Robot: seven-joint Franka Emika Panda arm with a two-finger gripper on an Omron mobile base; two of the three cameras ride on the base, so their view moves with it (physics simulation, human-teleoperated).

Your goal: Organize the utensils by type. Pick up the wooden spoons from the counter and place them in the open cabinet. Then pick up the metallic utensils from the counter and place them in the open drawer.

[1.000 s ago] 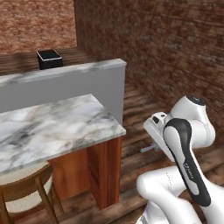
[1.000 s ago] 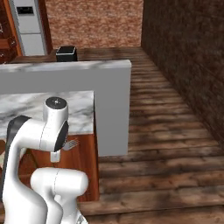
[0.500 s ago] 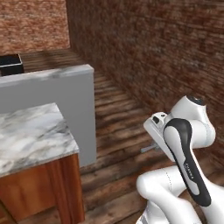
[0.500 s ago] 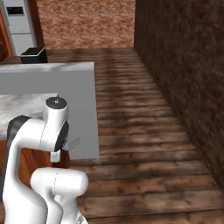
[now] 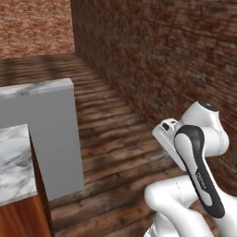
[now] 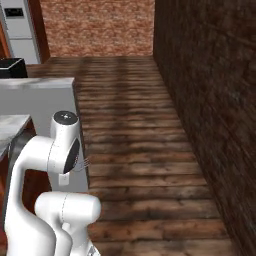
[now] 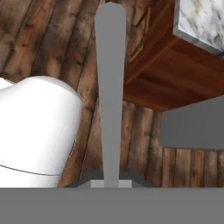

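Gripper (image 7: 111, 182) jaws sit narrow, pinched on the fork (image 7: 109, 87), whose grey handle runs toward 12 o'clock in the hand view. Both base views have shifted since a second ago: brick wall (image 5: 162, 55) and plank floor (image 5: 115, 134) have spread, while the counter (image 5: 14, 162) has slid to 9 o'clock, cut off by the edge. That is the base driving sideways to the right, probably carrying the fork toward the open drawer, whose place cannot be told. Tines show faintly in the right base view.
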